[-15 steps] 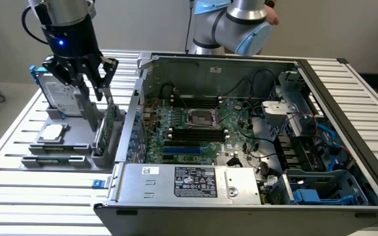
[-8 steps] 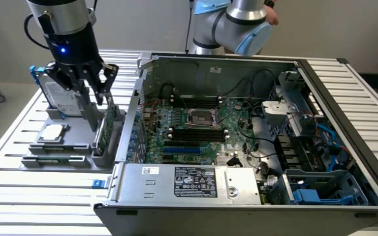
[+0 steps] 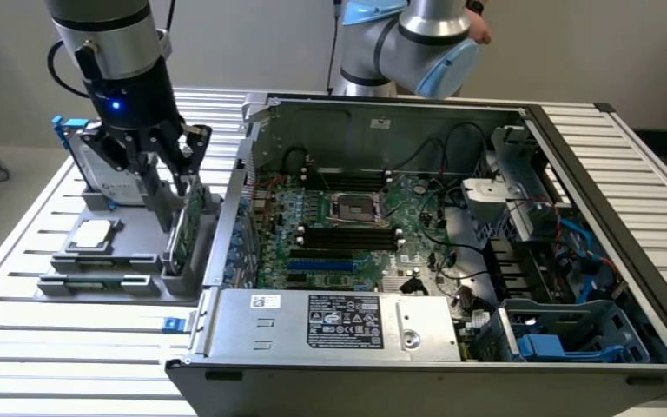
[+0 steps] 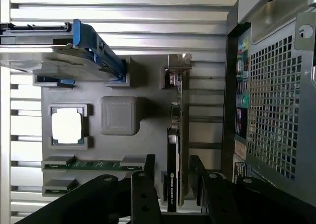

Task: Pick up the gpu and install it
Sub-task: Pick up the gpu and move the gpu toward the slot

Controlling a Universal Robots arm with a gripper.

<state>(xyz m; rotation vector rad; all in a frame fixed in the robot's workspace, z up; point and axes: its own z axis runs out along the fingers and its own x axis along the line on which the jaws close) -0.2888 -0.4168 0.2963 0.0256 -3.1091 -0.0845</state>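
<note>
Gripper (image 3: 171,193) of mine hangs over the grey parts holder (image 3: 119,261), which sits on the slatted table (image 3: 32,334) at nine o'clock from the open computer case (image 3: 594,148) in the exterior view. My fingers (image 4: 144,184) stand apart, one on each side of the gpu (image 3: 183,239), with a gap showing on at least one side, so I am released and grasping nothing. The gpu stands on its long edge in a slot of the holder, on the side nearest the case, its green board facing the case. Seen from the wrist, the gpu (image 4: 178,115) runs as a thin strip between my two fingertips, its silver bracket at the far end, and the holder (image 4: 148,85) lies beneath it. In the exterior view, at ten o'clock from the gpu, a hard drive in a blue frame (image 3: 108,174) stands upright in the holder; at nine o'clock a square processor chip (image 3: 93,233) lies flat; at eight o'clock a memory stick (image 3: 96,281) lies in its groove. Inside the case the motherboard (image 3: 357,217) lies exposed.
</note>
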